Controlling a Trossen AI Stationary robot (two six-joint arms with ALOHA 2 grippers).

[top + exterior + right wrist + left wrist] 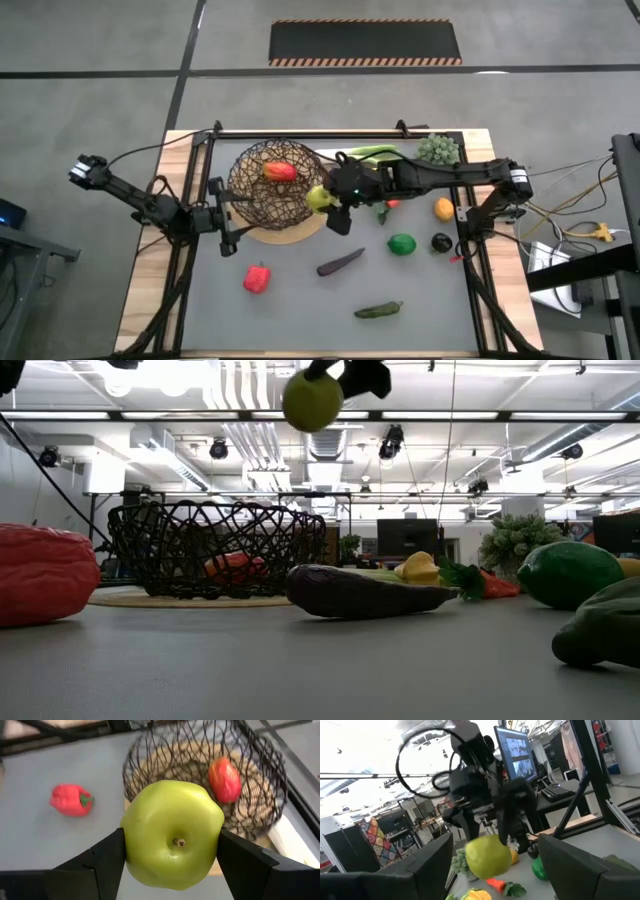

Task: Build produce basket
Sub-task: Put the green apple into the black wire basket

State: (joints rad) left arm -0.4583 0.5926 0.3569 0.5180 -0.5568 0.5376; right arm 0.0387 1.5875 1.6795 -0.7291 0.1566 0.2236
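The right gripper [172, 852] is clamped on the green apple [171, 839], held in the air just beside the wire basket's [277, 185] rim. One mango [281, 171] lies inside the basket; a red pepper [257, 278] sits on the table near it. The eggplant [341, 263] and cucumber [378, 310] lie farther from the basket. The left gripper [232, 217] waits open-fingered at the basket's opposite side.

Bright overhead ceiling lights; glare, blur in left wrist view.
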